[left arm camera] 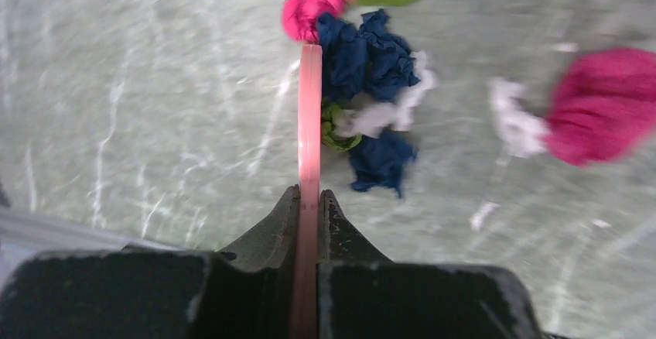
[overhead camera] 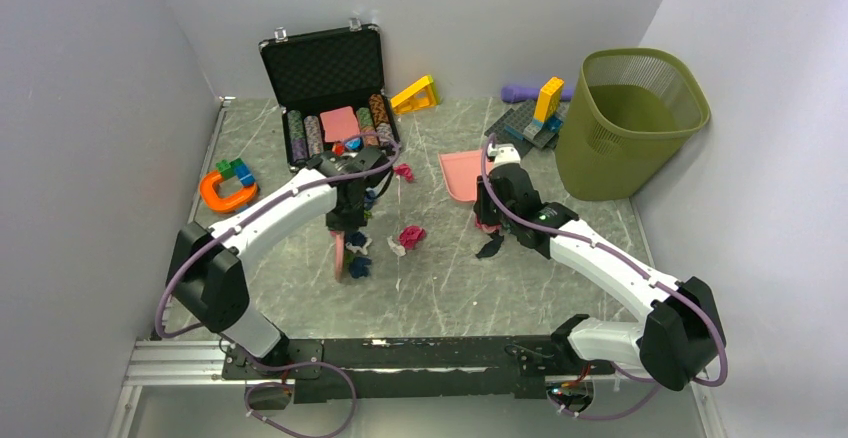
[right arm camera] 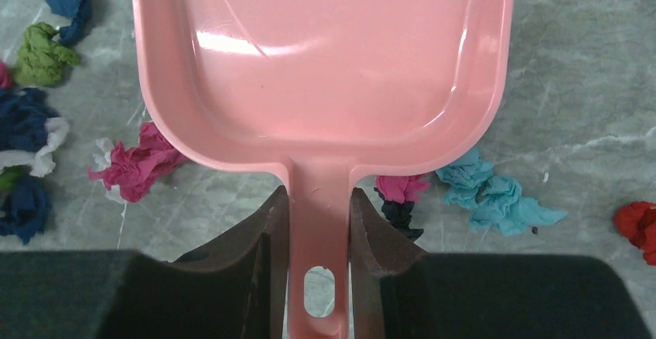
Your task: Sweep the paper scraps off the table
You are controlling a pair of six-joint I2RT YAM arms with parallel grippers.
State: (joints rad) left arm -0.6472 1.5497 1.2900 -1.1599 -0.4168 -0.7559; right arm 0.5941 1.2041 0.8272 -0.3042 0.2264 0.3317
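The table [overhead camera: 450,293] carried paper scraps [overhead camera: 411,235] strewn mid-surface between both arms. The left arm [overhead camera: 270,208] reached forward with its wrist bent down, and the left gripper [left arm camera: 309,197] was clamped on a thin pink blade [left arm camera: 309,114] beside navy wads [left arm camera: 363,56]. The right gripper [right arm camera: 319,200] pinched the pink dustpan [right arm camera: 321,68] by its handle. Only that wrist view showed teal scraps [right arm camera: 487,192] beside the handle.

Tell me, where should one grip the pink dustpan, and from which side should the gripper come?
Grip the pink dustpan by its narrow handle, from the rear, opposite the open lip. The rest of it is far wider than the jaws, while the flat handle fits between them. The right gripper is shut on it exactly so.
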